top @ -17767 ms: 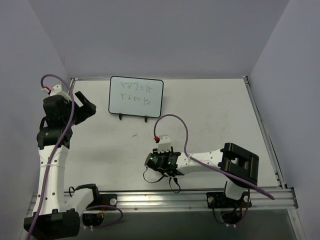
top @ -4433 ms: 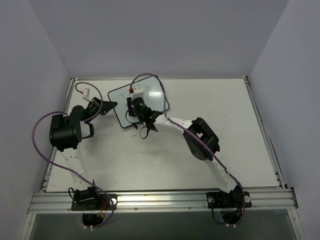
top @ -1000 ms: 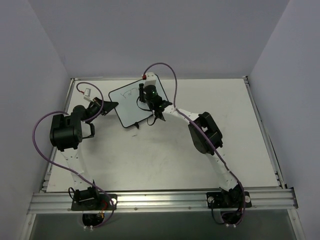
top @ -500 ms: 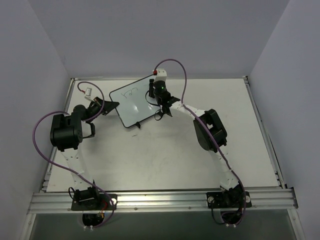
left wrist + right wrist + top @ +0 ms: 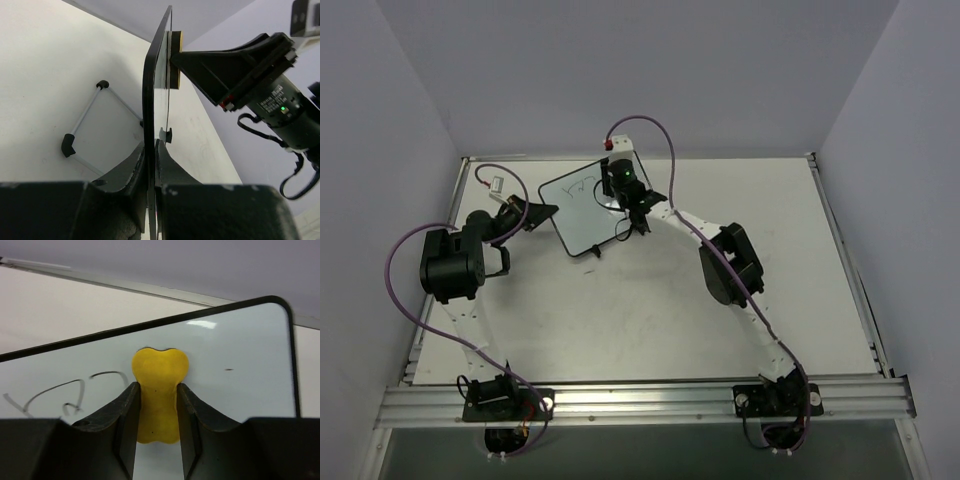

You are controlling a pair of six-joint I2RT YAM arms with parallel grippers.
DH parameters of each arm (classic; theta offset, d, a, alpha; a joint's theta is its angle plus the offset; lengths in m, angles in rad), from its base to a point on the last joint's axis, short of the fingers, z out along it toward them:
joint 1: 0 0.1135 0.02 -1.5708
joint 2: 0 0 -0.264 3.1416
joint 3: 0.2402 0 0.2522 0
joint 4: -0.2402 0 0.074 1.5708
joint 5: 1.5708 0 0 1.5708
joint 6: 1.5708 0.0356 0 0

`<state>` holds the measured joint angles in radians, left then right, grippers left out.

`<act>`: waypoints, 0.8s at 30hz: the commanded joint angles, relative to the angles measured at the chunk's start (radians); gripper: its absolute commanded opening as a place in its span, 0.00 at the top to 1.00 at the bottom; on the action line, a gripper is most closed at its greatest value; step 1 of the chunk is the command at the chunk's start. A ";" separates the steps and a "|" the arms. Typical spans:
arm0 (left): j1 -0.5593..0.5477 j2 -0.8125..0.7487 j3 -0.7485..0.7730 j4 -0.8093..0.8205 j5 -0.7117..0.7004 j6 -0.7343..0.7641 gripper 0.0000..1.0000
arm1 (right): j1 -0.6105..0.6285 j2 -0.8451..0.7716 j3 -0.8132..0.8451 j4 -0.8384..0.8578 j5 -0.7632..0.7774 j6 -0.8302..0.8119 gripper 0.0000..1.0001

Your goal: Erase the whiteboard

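Right wrist view: right gripper (image 5: 157, 390) clamps yellow foam eraser block (image 5: 160, 365) on black-framed white whiteboard (image 5: 235, 350); dark scribbles (image 5: 50, 395) partly cut off lower left; left gripper (image 5: 151, 162) pinches the board's edge.

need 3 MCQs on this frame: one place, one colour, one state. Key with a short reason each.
1. Where is the eraser?
A) lying on the table
B) pressed against the whiteboard
C) beside the arm bases

2. Eraser colour?
A) blue
B) red
C) yellow

3. Left hand?
A) shut on the whiteboard's edge
B) open over the table
C) holding a marker

Key: 1 B, the left wrist view shows it flat on the board face; 2 C, a yellow block sits between the right hand's fingers; 3 A, both fingers pinch the board edge.
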<state>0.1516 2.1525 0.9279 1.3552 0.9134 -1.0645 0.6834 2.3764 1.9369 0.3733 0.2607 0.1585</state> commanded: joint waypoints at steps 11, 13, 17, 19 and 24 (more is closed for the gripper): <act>-0.012 -0.020 -0.003 0.220 0.005 0.052 0.98 | 0.203 0.099 0.148 -0.085 -0.020 -0.071 1.00; -0.012 -0.020 -0.003 0.219 0.004 0.055 0.98 | 0.203 0.109 0.157 -0.091 -0.020 -0.071 1.00; -0.014 -0.025 -0.004 0.213 0.005 0.061 0.98 | 0.177 0.121 0.165 -0.105 -0.012 -0.056 1.00; -0.012 -0.025 -0.004 0.211 0.007 0.061 0.98 | 0.144 0.116 0.155 -0.108 -0.011 -0.044 1.00; -0.014 -0.025 -0.003 0.211 0.005 0.061 0.98 | 0.070 0.103 0.135 -0.105 0.002 -0.040 1.00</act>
<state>0.1528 2.1525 0.9279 1.3399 0.9012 -1.0531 0.8490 2.4611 2.0743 0.3183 0.2195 0.1146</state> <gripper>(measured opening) 0.149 0.283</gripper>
